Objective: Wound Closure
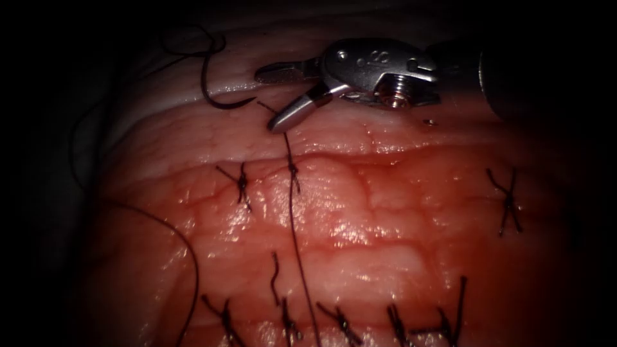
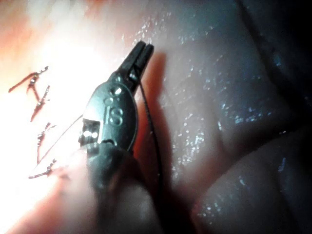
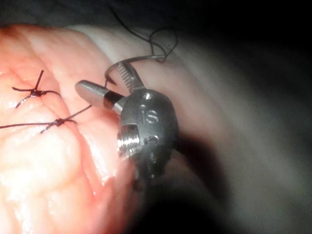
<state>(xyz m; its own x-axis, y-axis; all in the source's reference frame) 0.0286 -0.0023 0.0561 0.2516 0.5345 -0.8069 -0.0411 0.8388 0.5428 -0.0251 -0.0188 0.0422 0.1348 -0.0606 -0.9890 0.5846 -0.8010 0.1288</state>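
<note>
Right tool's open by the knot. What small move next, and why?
Probably close the right tool on the thread above the knot: its jaws stand open at that strand, the left tool holds thread, and the needle lies free on the tissue.

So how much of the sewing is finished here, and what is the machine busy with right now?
Much looks done: tied knots sit along the tissue, with another row lower down. In hand: the right tool has its jaws open around the thread rising from the newest knot; the left tool holds thread with shut jaws. The needle lies free on the tissue. What remains, I cannot judge.
</note>
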